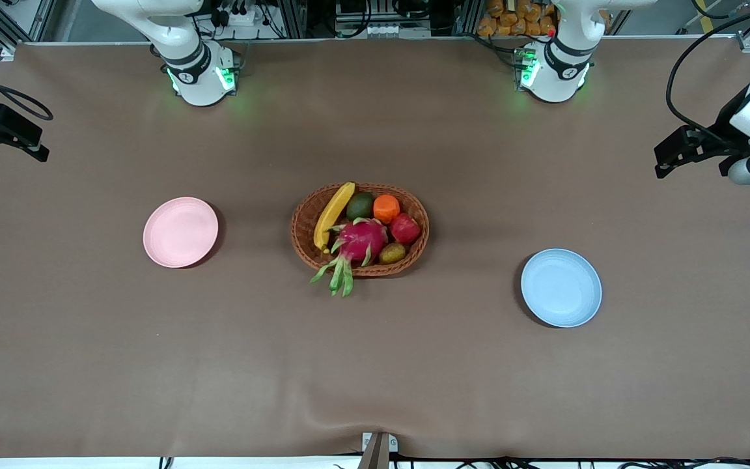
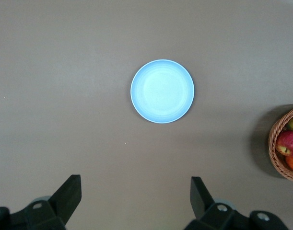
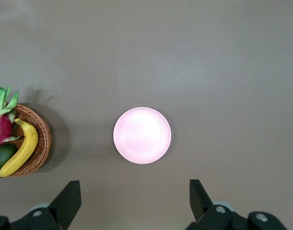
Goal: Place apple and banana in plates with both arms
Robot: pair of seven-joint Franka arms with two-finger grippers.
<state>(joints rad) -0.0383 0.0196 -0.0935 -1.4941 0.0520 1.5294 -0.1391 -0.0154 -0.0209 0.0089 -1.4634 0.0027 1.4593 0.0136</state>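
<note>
Awaiting start: apple and banana in basket mid-table; pink plate, blue plate bare; left gripper, right gripper spread, empty, above plates.

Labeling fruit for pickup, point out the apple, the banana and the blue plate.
apple [image 1: 405,228], front view, middle of its red skin.
banana [image 1: 334,213], front view, mid-length of the peel.
blue plate [image 2: 162,91], left wrist view, center of its bare dish.

Wicker basket with dragon fruit, orange
</note>
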